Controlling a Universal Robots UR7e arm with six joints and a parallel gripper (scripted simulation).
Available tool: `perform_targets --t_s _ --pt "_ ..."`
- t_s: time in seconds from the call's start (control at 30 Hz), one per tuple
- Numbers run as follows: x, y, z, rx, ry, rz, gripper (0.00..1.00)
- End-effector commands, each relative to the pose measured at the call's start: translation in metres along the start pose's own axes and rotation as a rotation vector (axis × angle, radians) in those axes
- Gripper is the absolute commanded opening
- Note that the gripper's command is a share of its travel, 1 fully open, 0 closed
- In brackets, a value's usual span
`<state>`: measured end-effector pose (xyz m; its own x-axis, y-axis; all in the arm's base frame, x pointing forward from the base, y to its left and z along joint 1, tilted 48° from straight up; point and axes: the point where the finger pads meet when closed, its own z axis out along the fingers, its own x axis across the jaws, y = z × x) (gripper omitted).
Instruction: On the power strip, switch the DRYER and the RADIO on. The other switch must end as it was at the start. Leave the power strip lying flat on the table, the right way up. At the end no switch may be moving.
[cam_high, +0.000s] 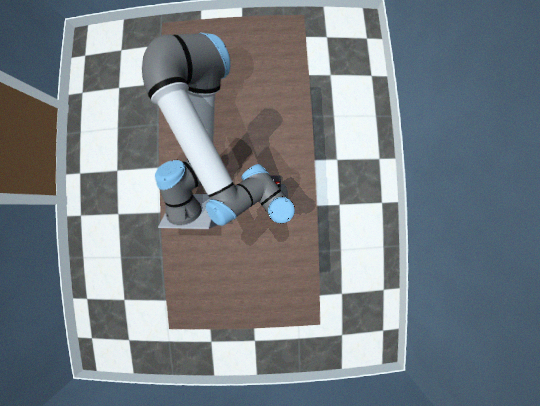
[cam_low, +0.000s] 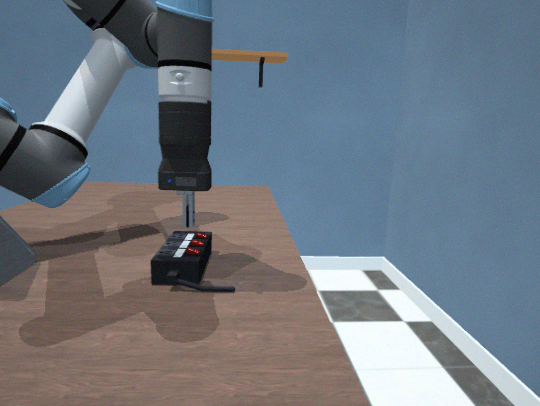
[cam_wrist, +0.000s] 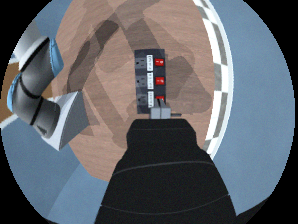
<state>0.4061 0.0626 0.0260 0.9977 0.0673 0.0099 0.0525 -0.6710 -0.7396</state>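
Observation:
A black power strip (cam_low: 181, 257) lies flat on the wooden table, with a row of three red rocker switches (cam_low: 196, 243) along its right side and white labels beside them. It also shows in the wrist view (cam_wrist: 150, 83), and only its corner shows in the overhead view (cam_high: 276, 180) under the arm. My gripper (cam_low: 188, 223) hangs straight down a little above the near end of the strip, its fingers shut together with nothing between them. In the wrist view the fingertips (cam_wrist: 160, 115) partly cover the nearest switch. The label text is too small to read.
A short black cable (cam_low: 205, 286) sticks out of the strip's near end toward the table's right edge (cam_low: 300, 280). The arm's base (cam_high: 182, 210) stands on the table's left side. A wooden shelf (cam_low: 250, 56) hangs on the back wall.

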Motion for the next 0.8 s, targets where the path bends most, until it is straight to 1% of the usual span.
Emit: perform_targets --t_s 0.0,0.3,0.77 --pt "0.000 0.000 0.006 -0.001 0.001 0.000 0.00" --pt "0.001 0.000 0.018 -0.001 0.001 0.000 0.00" --pt "0.001 0.000 0.031 -0.001 0.001 0.000 0.00"
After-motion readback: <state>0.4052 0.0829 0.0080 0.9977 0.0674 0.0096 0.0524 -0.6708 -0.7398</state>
